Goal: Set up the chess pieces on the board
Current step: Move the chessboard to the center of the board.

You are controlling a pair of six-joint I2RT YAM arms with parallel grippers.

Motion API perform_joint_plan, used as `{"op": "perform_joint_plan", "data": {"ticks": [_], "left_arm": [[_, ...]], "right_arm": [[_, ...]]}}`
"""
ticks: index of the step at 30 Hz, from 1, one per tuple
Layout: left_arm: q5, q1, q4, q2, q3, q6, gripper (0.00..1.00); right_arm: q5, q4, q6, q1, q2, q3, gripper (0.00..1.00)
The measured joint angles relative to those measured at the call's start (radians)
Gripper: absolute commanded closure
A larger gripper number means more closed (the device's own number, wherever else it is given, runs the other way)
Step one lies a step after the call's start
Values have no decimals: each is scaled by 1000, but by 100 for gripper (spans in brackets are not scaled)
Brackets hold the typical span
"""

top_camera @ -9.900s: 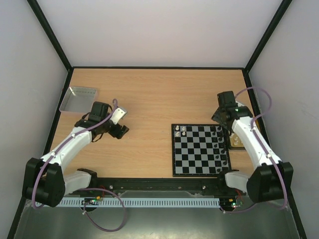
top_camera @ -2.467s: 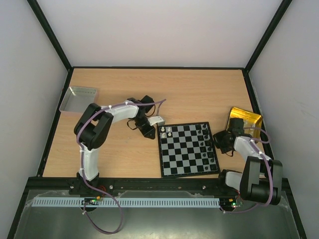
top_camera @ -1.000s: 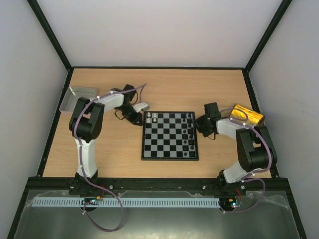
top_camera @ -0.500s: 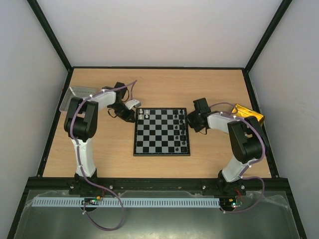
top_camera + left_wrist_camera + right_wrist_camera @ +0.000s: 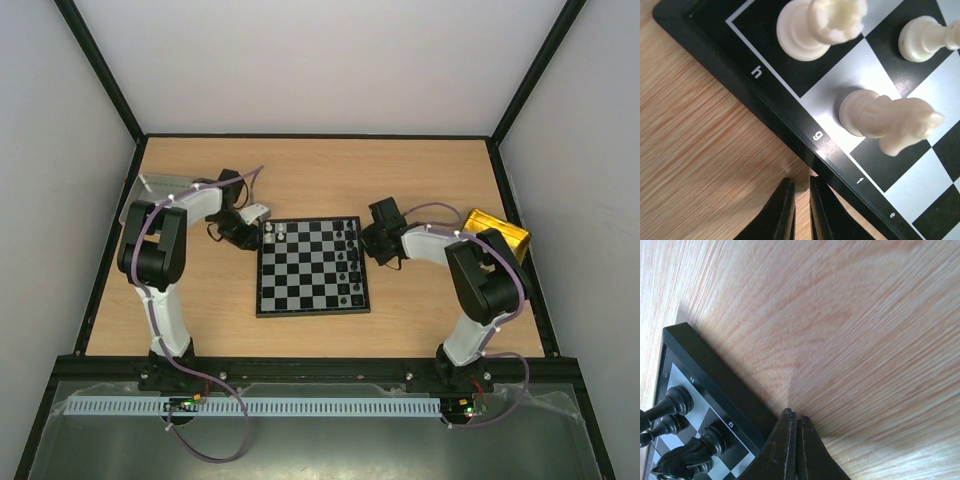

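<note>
Near the middle of the desk (image 5: pixel 420 180) lies the board (image 5: pixel 300 280), with white chess pieces (image 5: pixel 274 232) at its far-left corner and black pieces (image 5: pixel 350 265) along its right edge. Its border reads h, g, f, e on the left and h, g on the right. The left jaws, all but closed and empty, sit just beside the left border. The right jaws, closed and empty, sit at the right border. A yellow tray (image 5: pixel 497 233) and a grey tray (image 5: pixel 155 185) lie farther out.

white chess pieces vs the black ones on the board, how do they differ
Colour: the white chess pieces are cream, the black chess pieces dark.
Place: the white chess pieces cluster at the far left corner of the board; the black chess pieces line its right edge.
Count: white are fewer than black.
Both sets stand on the board.
</note>
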Motion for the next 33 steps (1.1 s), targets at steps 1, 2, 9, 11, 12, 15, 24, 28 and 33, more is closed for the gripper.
{"op": "perform_joint_plan", "data": {"ticks": [1,2,9,11,12,15,24,28,33], "left_arm": [[-5,4,0,-1,-1,0,86],[-8,8,0,-2,-1,0,86],[-14,21,16,-8,-11,-2,86],[-14,21,21,-12,-16,-3,86],[-15,21,24,-14,-19,-3,86],[-23,21,47,-28,-38,-8,86],[-49,27,140,-105,-134,-13,79],[-48,27,144,-192,-178,-18,69],[-71,27,159,-305,-183,-18,53]], "right_arm": [[1,-1,2,6,0,1,98],[0,-1,4,12,0,1,98],[-3,-2,7,24,-2,0,98],[-3,-3,7,24,-2,0,98],[-3,-5,6,24,-3,0,98],[-3,-26,6,27,-9,0,98],[-23,-116,-58,31,-42,-5,98],[17,-228,-133,19,-64,13,98],[102,-402,-241,-21,-98,95,83]]}}
